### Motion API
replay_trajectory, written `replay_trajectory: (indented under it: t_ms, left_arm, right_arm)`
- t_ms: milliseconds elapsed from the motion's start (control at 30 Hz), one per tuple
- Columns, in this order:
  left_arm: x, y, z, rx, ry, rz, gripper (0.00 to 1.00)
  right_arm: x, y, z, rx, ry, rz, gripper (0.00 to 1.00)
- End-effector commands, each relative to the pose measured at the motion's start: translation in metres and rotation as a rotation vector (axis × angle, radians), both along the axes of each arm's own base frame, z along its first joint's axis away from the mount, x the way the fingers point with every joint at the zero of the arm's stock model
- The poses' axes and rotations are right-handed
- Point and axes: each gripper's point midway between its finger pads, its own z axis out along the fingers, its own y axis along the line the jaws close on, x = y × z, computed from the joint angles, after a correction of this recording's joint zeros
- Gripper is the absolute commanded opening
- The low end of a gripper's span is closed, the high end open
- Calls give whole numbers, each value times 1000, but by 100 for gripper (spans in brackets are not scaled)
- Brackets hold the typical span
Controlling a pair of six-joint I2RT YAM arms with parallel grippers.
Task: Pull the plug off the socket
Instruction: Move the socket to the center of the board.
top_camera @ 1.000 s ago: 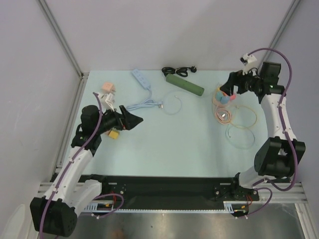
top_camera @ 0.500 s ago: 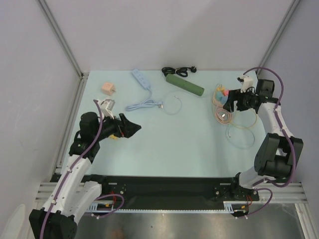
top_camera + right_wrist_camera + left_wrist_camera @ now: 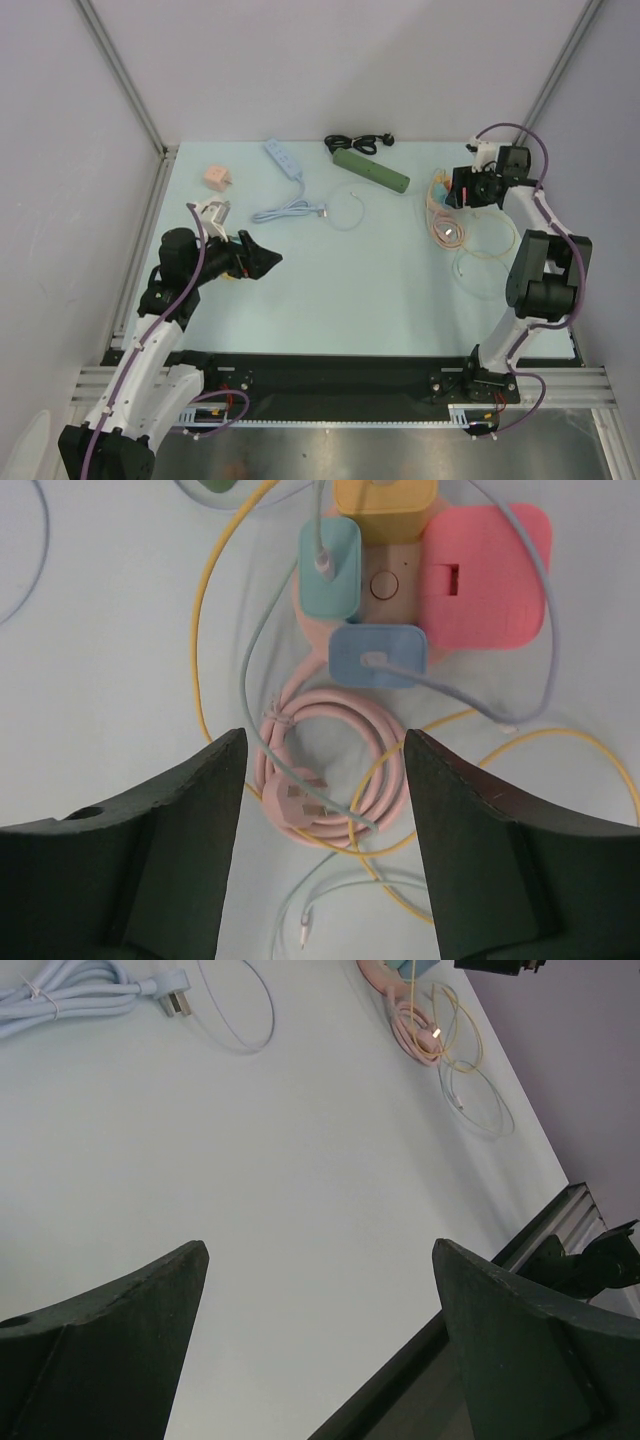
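Progress: judged not begun; four plugs still sit in the socket [image 3: 385, 585].
Task's thing: the socket lies near the far right corner of the table [image 3: 380, 260], carrying a yellow plug [image 3: 385, 505], teal plug [image 3: 330, 570], blue plug [image 3: 378, 655] and pink plug [image 3: 485, 575].
Right end effector [image 3: 325, 735]: spread, above the socket and coiled cord [image 3: 320, 780], pinching nothing.
Left end effector [image 3: 318, 1250]: spread wide near the left edge, holding nothing.
Remaining: descend, pinch one plug, pull it free; which plug cannot be told.
Containers: none in view.
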Motion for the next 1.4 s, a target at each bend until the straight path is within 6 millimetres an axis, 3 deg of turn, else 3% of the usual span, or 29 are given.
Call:
replay_trajectory:
  t_ms: [0, 300, 533, 833, 1033, 1067, 1167, 1200, 1267, 1300, 1367]
  left_arm:
    - [2, 1, 3, 16, -36, -1, 100]
    - [2, 1, -2, 19, -17, 0, 100]
    - [-2, 1, -16, 25, 17, -7, 100]
    - [-5, -1, -11, 17, -6, -25, 99]
    - [-6, -4, -7, 4, -19, -43, 100]
    - [-7, -5, -7, 0, -17, -45, 99]
    - [-9, -9, -3, -24, -27, -68, 100]
    - [-10, -10, -2, -34, -25, -74, 99]
    - [-12, -14, 4, -69, -27, -93, 99]
    - [-12, -16, 5, -80, -25, -96, 100]
    - [-11, -19, 11, -111, -29, -100, 100]
  right_arm:
    - [31, 4, 3, -108, -62, -8, 69]
    - [52, -7, -11, -320, -89, -80, 72]
    - [55, -9, -18, -348, -86, -58, 71]
    - [62, 3, -36, -308, -72, 17, 66]
    - [60, 8, -34, -306, -77, 64, 29]
    - [58, 11, -31, -298, -82, 81, 16]
    - [48, 22, -21, -275, -108, 148, 0]
    - [45, 25, -2, -275, -155, 165, 0]
    - [32, 37, 6, -262, -194, 237, 0]
    - [26, 42, 27, -262, -246, 264, 0]
    - [12, 57, 36, -227, -280, 340, 0]
